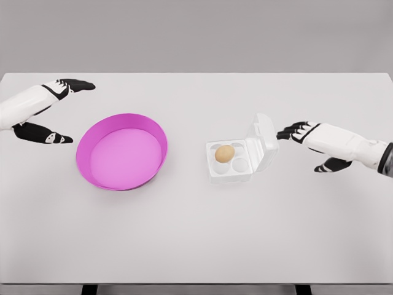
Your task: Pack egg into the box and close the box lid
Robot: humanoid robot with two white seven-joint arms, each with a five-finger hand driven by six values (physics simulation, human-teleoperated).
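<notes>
The egg [224, 153] already sat in the white box [236, 169] beside the pink bowl [86, 161]; the right hand [301, 132], fingers spread and empty, reached just beside the raised lid [265, 132], which next needed pushing down, while the left hand [52, 110] rested open.

You have one white table [196, 239]. Directly on it: a round pink bowl [121, 151] left of centre, and just right of centre a white egg box [241, 155], lid raised.

Left hand [43, 110] open, fingers spread, at far left. Right hand [313, 144] open, fingers extended leftward.
</notes>
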